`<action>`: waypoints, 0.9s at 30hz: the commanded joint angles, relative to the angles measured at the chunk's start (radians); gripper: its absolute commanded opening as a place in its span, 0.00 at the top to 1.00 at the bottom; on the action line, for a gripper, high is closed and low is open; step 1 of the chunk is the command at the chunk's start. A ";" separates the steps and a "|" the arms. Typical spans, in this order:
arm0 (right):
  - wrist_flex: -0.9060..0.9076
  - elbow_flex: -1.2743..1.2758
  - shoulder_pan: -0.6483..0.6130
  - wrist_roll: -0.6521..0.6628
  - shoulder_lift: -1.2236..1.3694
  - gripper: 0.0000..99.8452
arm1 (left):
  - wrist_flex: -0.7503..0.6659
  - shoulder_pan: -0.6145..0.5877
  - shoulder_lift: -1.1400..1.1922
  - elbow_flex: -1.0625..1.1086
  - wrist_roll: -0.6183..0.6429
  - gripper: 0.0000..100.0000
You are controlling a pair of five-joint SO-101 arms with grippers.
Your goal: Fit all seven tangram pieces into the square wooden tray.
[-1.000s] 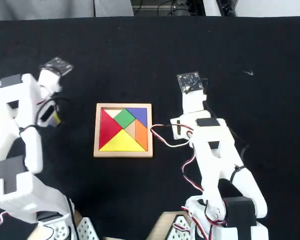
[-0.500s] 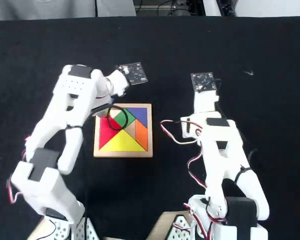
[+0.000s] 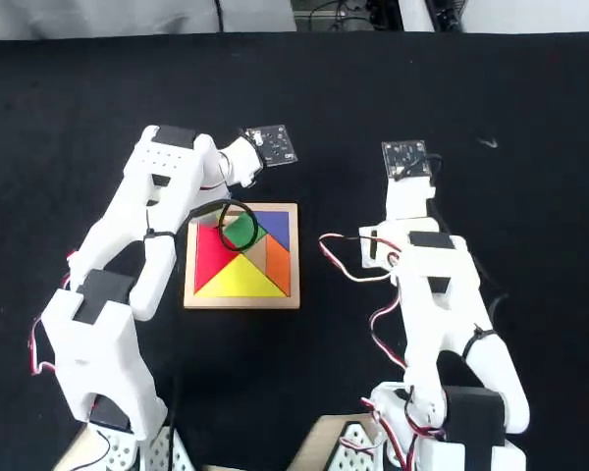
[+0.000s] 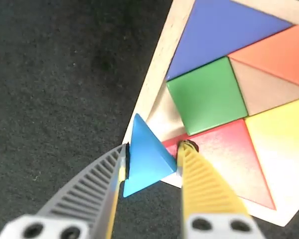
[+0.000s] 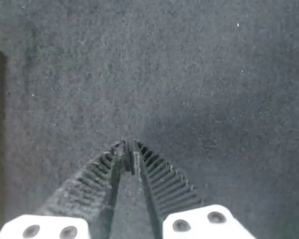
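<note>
**Black cloth, a fleck, and clutter past the far edge**

The desk [image 3: 530, 98] is covered in a dark, faintly speckled black cloth. A small pale fleck [image 3: 487, 143] lies on it towards the far right. Beyond the far edge, dark cables [image 3: 344, 14] run between a grey surface [image 3: 98, 18] and a white one [image 3: 535, 14]. At the near edge sits a pale wooden board [image 3: 317, 437].

A robotics lab bench, I'd say: a table [image 3: 530, 294] draped in black cloth, the left arm [image 3: 142, 231] and right arm [image 3: 434, 289] in white printed plastic trailing bare servo wires [image 3: 346, 261], cables [image 3: 339, 14] tangled behind
</note>
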 commanded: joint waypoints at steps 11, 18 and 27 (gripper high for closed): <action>-0.021 -0.028 0.011 0.008 -0.001 0.99 | -0.012 0.007 -0.008 -0.056 -0.046 0.74; -0.021 -0.028 0.011 0.008 -0.001 0.99 | -0.029 -0.088 -0.009 -0.108 -0.044 0.74; -0.023 -0.028 0.009 0.008 -0.001 0.99 | -0.216 -0.151 0.043 -0.114 0.144 0.74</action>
